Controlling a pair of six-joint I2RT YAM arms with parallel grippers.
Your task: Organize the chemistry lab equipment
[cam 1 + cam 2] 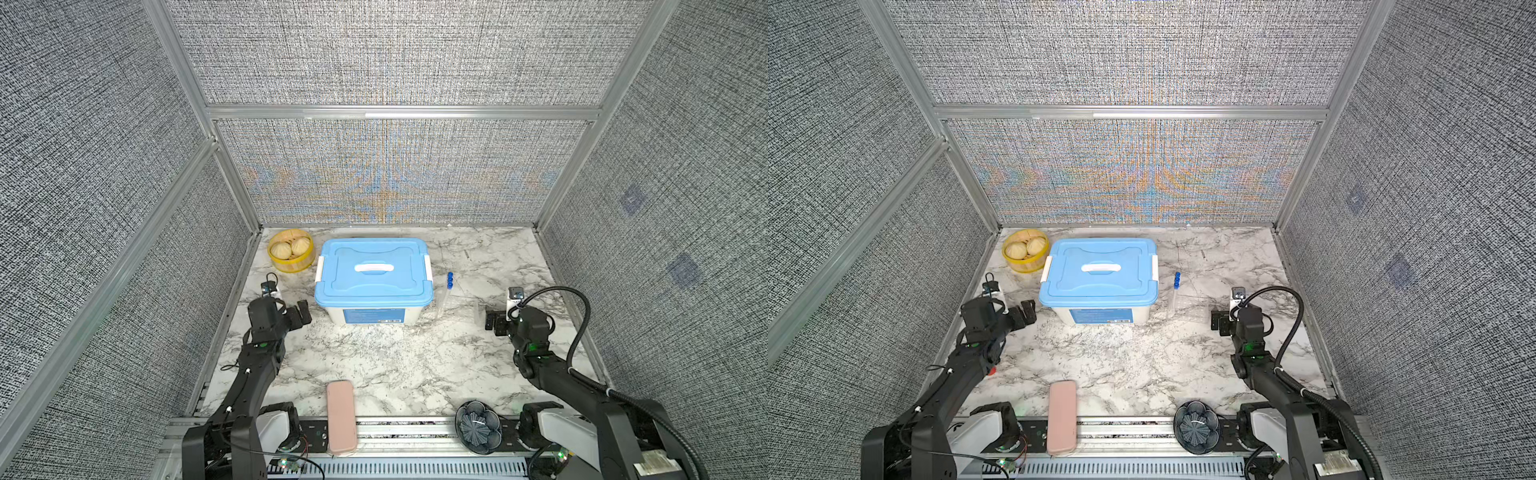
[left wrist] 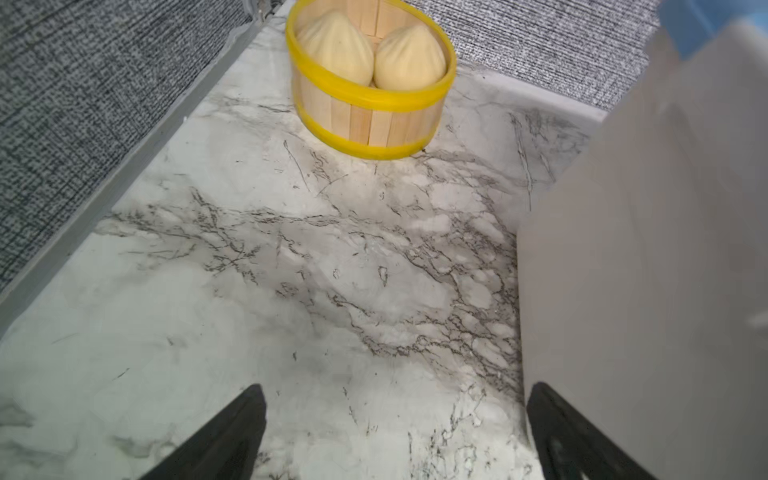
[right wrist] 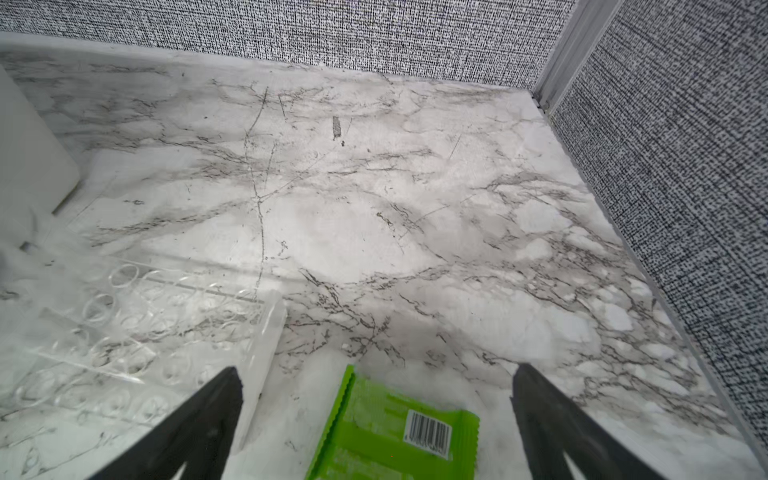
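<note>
Both top views: mounted high over the near edge of the table (image 1: pixel 395 357), tilted down, facing the back wall (image 1: pixel 395 166). They share the whole scene, with the blue-lidded box (image 1: pixel 373 278) near mid-frame, offset slightly between them.

Left wrist view: low and close to the tabletop, just left of the box. It faces the yellow steamer basket (image 2: pixel 370 83) beyond the box's far left corner.

Right wrist view: low, right of the box, over the clear tube rack (image 3: pixel 137 332). It faces the far right corner.
</note>
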